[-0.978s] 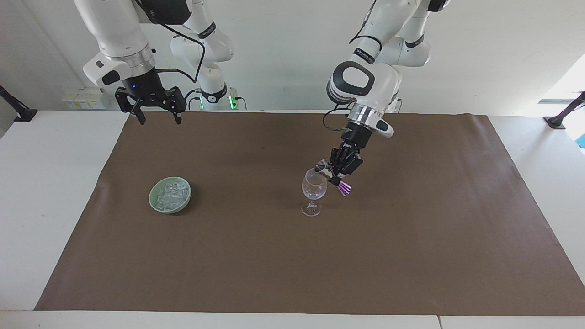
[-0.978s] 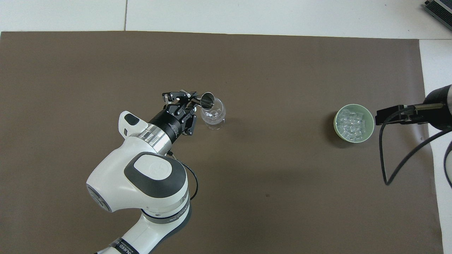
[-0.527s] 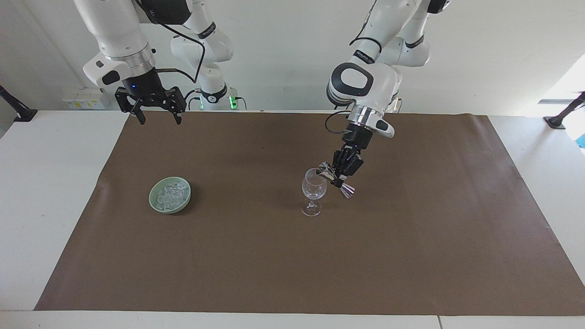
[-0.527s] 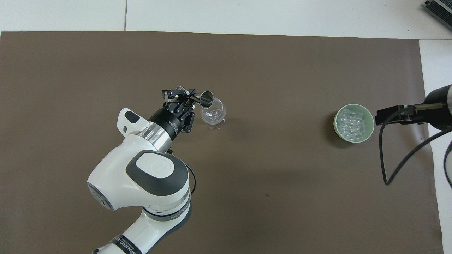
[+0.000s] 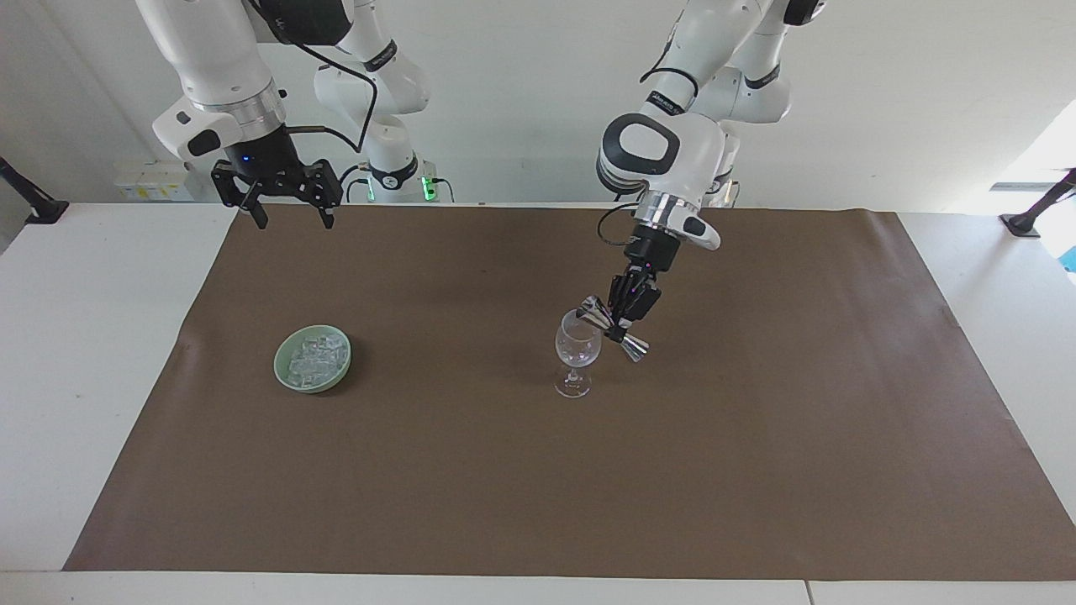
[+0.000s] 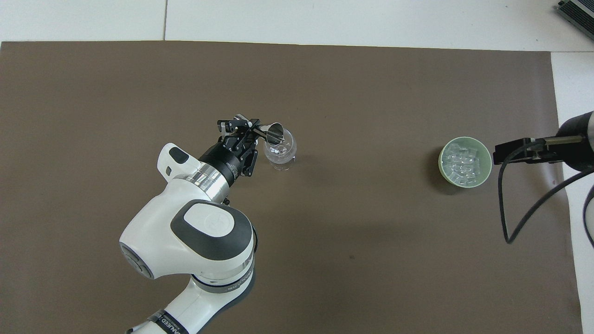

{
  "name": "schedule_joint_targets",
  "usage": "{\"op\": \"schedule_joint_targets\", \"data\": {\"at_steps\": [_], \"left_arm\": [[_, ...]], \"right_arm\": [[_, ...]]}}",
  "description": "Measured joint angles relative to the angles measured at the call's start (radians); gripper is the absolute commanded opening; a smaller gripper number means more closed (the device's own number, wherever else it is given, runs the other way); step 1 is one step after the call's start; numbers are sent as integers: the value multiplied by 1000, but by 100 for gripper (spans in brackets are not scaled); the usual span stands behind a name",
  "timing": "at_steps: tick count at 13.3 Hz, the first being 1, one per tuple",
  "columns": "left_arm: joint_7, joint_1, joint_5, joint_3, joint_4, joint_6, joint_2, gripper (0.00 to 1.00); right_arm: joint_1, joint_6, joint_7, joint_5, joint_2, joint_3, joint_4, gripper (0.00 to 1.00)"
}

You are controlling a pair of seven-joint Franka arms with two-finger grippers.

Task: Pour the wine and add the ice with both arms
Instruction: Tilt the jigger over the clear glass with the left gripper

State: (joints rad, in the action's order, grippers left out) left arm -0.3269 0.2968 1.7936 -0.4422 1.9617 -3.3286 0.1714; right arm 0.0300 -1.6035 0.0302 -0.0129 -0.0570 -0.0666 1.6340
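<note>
The left gripper (image 5: 624,323) is closed around the waist of a shiny, hourglass-shaped steel jigger (image 5: 616,328), tipped so that one flared mouth hangs over the rim of a clear stemmed wine glass (image 5: 577,351). The glass stands upright near the middle of a matte brown paper mat (image 5: 756,437) that covers most of the white table (image 5: 76,353).

The ice (image 5: 313,357), a glittering whitish heap of small irregular cubes, lies in a round pale green bowl (image 5: 290,378) on the mat toward the right arm's end of the table, well apart from the glass.

The right gripper (image 5: 287,210) waits in the air with its black fingers (image 5: 261,214) spread wide, over the mat's edge beside the ice bowl.
</note>
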Motion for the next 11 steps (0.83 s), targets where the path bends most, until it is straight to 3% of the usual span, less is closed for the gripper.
{"op": "schedule_joint_targets", "data": {"at_steps": [11], "left_arm": [[110, 8, -37, 0, -3, -35, 15, 0]], "right_arm": [[0, 0, 0, 0, 0, 0, 0, 100]]}}
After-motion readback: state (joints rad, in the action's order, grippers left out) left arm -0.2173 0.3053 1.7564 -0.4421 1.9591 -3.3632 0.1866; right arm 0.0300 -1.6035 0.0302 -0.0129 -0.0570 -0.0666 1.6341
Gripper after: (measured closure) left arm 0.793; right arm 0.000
